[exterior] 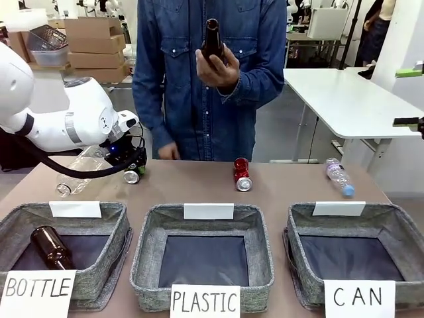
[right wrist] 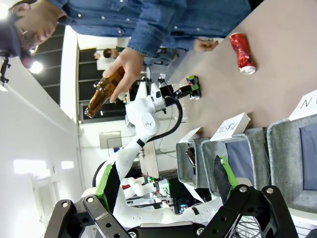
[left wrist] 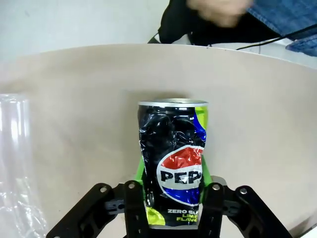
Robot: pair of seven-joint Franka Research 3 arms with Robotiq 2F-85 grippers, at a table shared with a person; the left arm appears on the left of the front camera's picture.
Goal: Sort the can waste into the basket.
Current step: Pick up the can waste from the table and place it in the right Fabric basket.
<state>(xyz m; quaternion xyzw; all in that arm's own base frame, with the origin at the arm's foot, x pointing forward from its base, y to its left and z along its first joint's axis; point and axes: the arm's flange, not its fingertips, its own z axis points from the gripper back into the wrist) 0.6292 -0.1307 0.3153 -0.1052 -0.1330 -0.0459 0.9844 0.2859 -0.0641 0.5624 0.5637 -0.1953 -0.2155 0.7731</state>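
Table (exterior: pixel 199 192): CAN basket (exterior: pixel 401 222) at near right. Left gripper (left wrist: pixel 173 188) at far left, pads closed against dented black can (left wrist: pixel 172 144). Right gripper (right wrist: pixel 163 171) raised, fingers wide apart, holding nothing. Red can (exterior: pixel 242 175) lying on table's far middle.

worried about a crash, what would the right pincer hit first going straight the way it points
Nothing near: the open right pincer points through free air. The white left robot arm, far off, sits in that line and looks like the first thing met, though depth is unclear.
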